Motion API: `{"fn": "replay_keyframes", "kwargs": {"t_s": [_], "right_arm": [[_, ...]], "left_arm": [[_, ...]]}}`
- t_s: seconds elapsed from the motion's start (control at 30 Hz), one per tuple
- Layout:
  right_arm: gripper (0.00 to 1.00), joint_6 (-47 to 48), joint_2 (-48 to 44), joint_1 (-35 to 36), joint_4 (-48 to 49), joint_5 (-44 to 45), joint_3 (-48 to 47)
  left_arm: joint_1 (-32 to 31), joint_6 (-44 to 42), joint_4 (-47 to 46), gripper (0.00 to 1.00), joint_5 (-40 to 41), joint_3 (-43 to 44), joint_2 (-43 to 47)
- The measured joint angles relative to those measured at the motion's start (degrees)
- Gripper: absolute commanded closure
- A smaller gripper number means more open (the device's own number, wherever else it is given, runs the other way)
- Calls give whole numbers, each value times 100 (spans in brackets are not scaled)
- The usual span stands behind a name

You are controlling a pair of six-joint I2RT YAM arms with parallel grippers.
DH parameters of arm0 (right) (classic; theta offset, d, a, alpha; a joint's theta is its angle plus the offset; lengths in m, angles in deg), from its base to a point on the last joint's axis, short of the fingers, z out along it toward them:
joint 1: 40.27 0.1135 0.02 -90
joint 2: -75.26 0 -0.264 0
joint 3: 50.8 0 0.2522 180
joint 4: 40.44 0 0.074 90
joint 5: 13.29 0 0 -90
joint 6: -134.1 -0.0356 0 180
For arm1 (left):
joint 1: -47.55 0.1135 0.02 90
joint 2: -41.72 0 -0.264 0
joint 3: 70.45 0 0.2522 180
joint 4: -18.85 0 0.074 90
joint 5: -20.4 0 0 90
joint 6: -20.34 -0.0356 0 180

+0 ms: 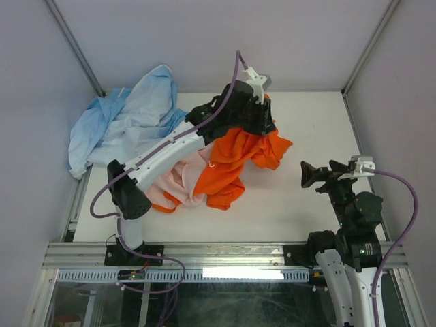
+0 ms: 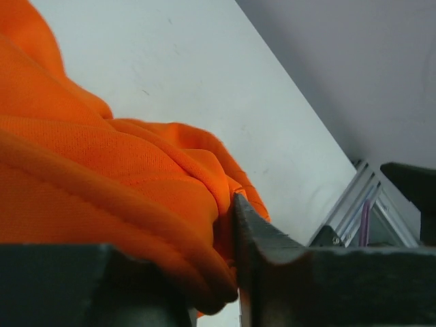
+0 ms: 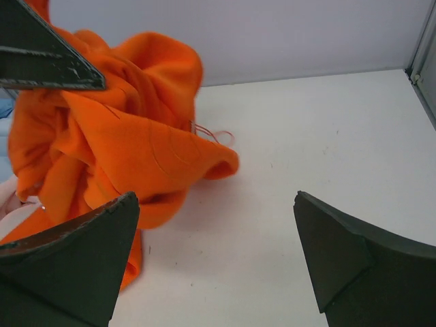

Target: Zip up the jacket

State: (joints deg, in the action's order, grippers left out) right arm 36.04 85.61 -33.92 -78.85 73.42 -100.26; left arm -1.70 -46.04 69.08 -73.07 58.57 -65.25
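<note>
At the centre of the white tabletop (image 1: pixel 293 204), the bright orange fabric jacket (image 1: pixel 235 160) lies in a crumpled heap, with its pale pink lining (image 1: pixel 180 180) exposed along the near-left side. The zipper cannot be made out in any view. The left arm reaches across the heap from the near-left corner, and the left gripper (image 2: pixel 212 262) sits at the far side of the garment. In the left wrist view a thick fold of orange cloth fills the space between its fingers (image 2: pixel 286 272), so the jaws are closed onto the jacket. The right gripper (image 3: pixel 214 204) hangs above bare tabletop to the right of the heap, clear of the fabric, with its jaws spread wide and nothing between them. In the right wrist view, the nearest edge of the jacket falls just beyond the gripper's left-hand finger (image 3: pixel 75 266). A rumpled light blue cloth garment (image 1: pixel 129 122) lies at the far-left corner, and its edge meets the jacket beneath the left arm.
</note>
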Motion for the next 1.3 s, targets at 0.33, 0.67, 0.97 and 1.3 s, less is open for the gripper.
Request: {"fn": "replay_keyframes", "kwargs": {"t_s": [0.33,0.67,0.97,1.3], "right_arm": [[1,-94,640,0,20,-566,-44],[4,-354,2529,289,555,-2312,-173],[5,-466,4990,3276,1156,-1213,-629],[5,-457,7121,4315,1453,793,-2107]], "left_arm": [[15,83,-793,24,-4,-1794,529],[1419,719,-1276,19,520,-5320,3523],[1746,1163,-1244,21,813,-6804,4430],[1746,1475,-1705,27,673,-7410,3812]]}}
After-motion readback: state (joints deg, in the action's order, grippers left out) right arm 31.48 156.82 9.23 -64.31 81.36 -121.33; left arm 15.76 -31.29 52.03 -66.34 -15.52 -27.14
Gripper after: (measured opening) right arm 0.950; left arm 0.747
